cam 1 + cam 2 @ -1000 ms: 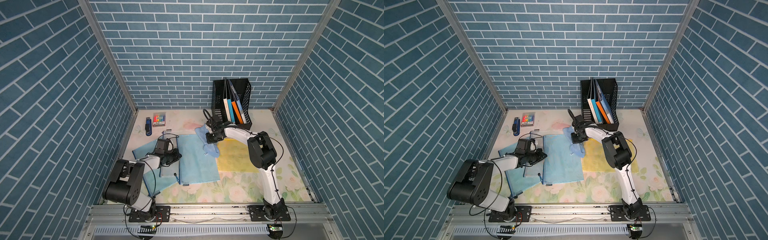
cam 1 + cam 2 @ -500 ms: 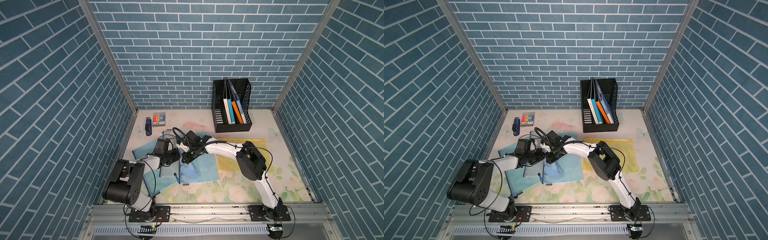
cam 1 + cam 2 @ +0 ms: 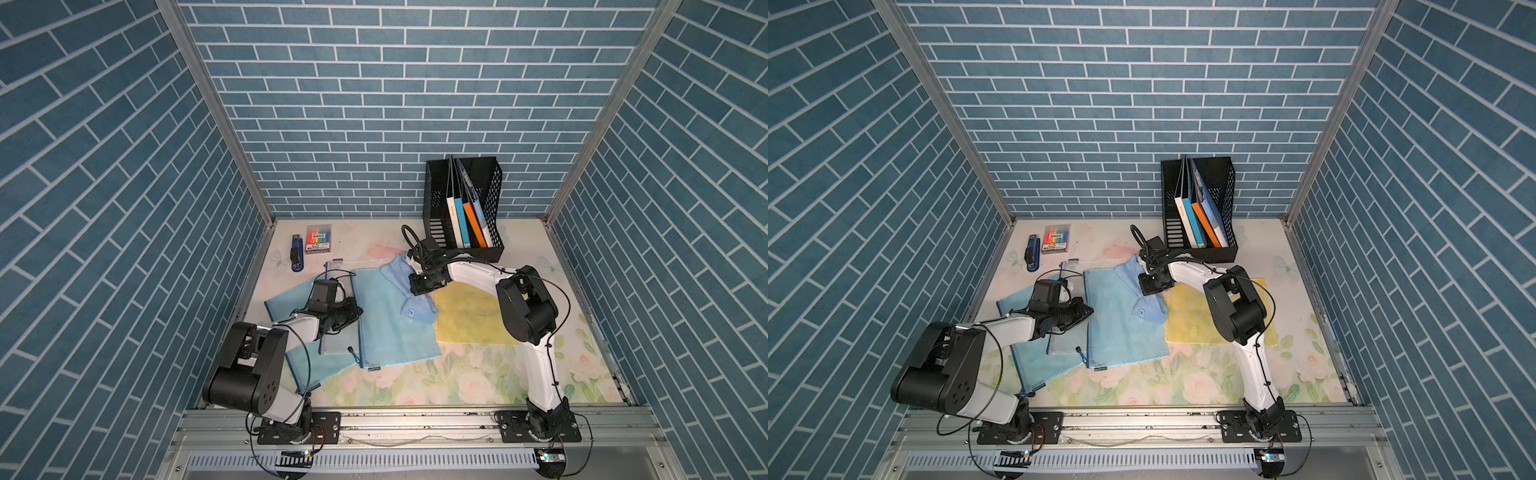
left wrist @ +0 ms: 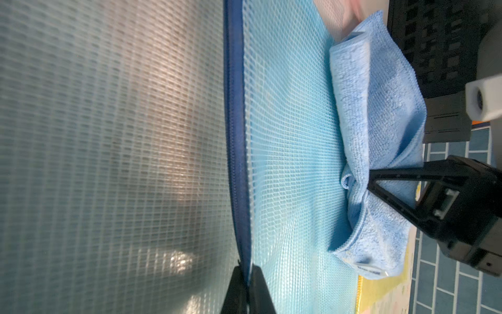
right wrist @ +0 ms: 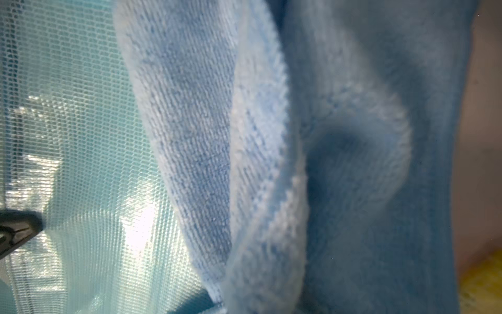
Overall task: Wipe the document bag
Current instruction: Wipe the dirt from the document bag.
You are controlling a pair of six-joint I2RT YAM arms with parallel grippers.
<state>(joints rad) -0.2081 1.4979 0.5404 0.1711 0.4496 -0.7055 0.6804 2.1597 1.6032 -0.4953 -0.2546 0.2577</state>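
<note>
Blue mesh makes up the nearest item on the floral table cover (image 3: pixel 415 382): a second zip bag (image 3: pixel 316 370) lying partly under the left arm (image 3: pixel 291 328), with a clear mesh pouch (image 3: pixel 336 345) overlapping it. Just beyond, in the middle of the table, the light-blue document bag (image 3: pixel 390 328) lies flat, its dark-blue zip edge (image 4: pixel 236 136) toward the robot's left. The left gripper (image 3: pixel 353 312) is closed, and the left wrist view shows its tips pinching that zip edge. At the bag's far right corner a blue microfibre cloth (image 3: pixel 399 277) lies bunched, mostly on the bag, one corner reaching a yellow bag (image 3: pixel 469 316) beside it. The right gripper (image 3: pixel 417 284) is clamped on a fold of the cloth, which touches the document bag. Farther back a black file rack (image 3: pixel 494 187) holds books standing on edge, and at the far left sit a blue stapler (image 3: pixel 296 257) and a pack of coloured markers (image 3: pixel 318 240).
</note>
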